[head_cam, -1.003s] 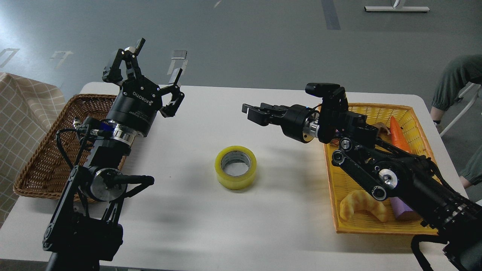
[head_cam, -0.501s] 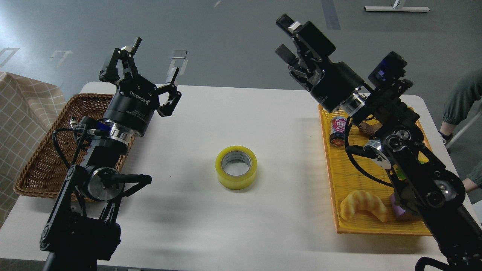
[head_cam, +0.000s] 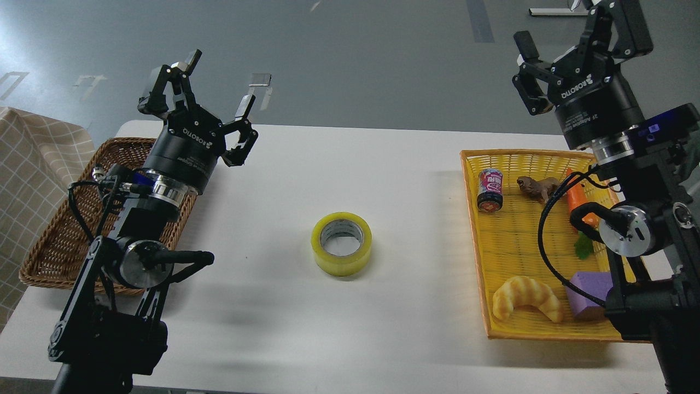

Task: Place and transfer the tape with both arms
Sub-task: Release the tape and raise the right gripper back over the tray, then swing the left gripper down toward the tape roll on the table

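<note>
The tape (head_cam: 342, 243), a yellow translucent roll with a whitish core, lies flat on the white table (head_cam: 339, 158) near its middle, touched by nothing. My left gripper (head_cam: 210, 87) is open and empty, raised above the table's far left, well away from the tape. My right gripper (head_cam: 571, 33) is open and empty, raised high above the far end of the yellow basket (head_cam: 476, 235), far right of the tape. Its upper fingertip is cut off by the frame's top edge.
A brown wicker basket (head_cam: 49, 241) sits at the table's left under my left arm. The yellow basket holds a can (head_cam: 490, 190), a brown toy animal (head_cam: 538, 187), a carrot (head_cam: 575, 194), a croissant (head_cam: 526, 295) and a purple block (head_cam: 586, 287). A checked cloth (head_cam: 27, 158) hangs far left.
My right arm has swung up and to the right, from low over the table's middle to high over the yellow basket. My left gripper drifted slightly left. The tape has not moved.
</note>
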